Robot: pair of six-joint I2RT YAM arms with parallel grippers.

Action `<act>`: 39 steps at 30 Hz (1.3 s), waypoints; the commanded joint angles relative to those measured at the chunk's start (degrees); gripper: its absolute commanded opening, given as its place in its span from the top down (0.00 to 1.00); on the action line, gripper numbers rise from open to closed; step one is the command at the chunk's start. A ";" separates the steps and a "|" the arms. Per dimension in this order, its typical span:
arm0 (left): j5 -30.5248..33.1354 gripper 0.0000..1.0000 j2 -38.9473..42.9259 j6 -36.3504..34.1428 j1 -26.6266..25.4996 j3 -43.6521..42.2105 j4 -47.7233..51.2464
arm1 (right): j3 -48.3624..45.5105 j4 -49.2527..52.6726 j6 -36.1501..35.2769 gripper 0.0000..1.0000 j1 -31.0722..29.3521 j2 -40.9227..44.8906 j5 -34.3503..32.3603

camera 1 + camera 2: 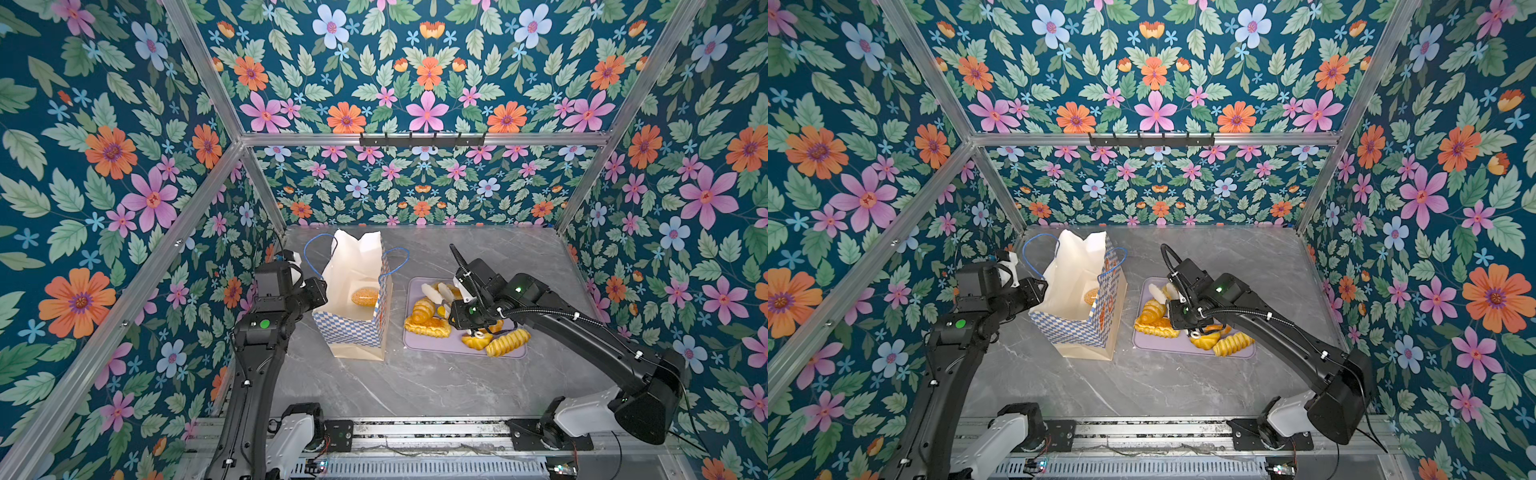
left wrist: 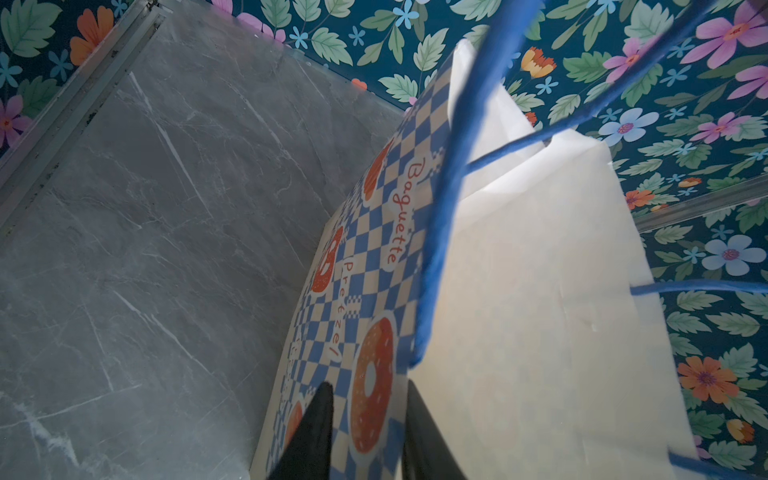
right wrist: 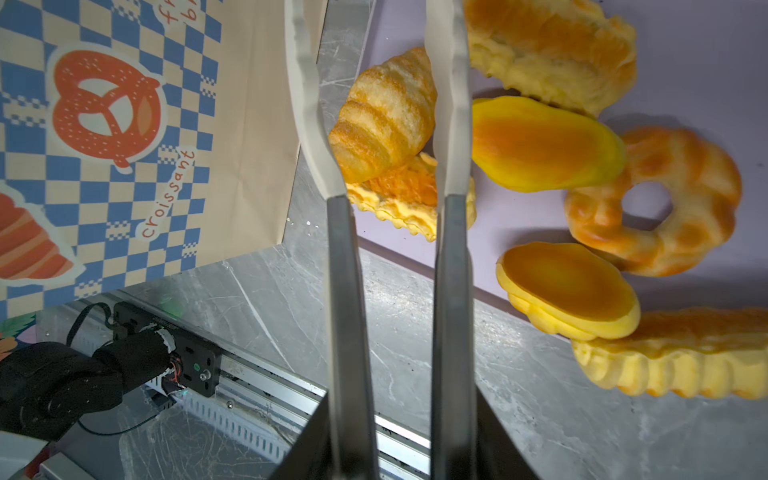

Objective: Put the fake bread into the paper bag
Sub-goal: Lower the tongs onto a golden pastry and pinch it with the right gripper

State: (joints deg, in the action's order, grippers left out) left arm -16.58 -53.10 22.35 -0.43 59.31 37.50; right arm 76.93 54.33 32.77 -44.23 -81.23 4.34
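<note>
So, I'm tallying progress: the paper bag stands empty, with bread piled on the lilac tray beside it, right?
Not quite: the bag is not empty. Both top views show a sesame bun lying on its bottom. Bread is indeed piled on the lilac tray beside it.

Masking part of the fake bread [image 1: 509, 343] [image 1: 439, 292] beneath the right gripper in both top views; blurring the blue cord handle [image 2: 436, 232] of the paper bag [image 2: 540, 332] against the left wrist lens; cropping a braided loaf [image 3: 685, 361] at the right wrist frame's edge.
</note>
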 commanded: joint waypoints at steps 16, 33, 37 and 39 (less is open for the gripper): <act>-1.13 0.70 0.36 -0.38 -0.01 -2.00 -2.12 | 0.30 -0.49 4.11 0.57 -4.26 -4.67 -2.51; -1.52 0.69 0.66 -0.62 -0.01 -3.85 -2.82 | -4.70 -8.12 8.00 0.51 -0.38 -5.08 3.32; -1.58 0.69 0.64 -0.55 -0.01 -4.16 -2.94 | -5.29 -8.83 8.35 0.50 0.10 -5.17 4.22; -1.55 0.69 0.65 -0.53 -0.01 -4.12 -2.94 | -5.85 -9.35 8.60 0.49 0.52 -4.95 4.74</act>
State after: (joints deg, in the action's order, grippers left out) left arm -18.09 -52.56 22.33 -0.43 55.29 35.20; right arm 71.44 46.76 40.05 -44.03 -86.61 7.75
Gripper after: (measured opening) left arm 0.309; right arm 0.505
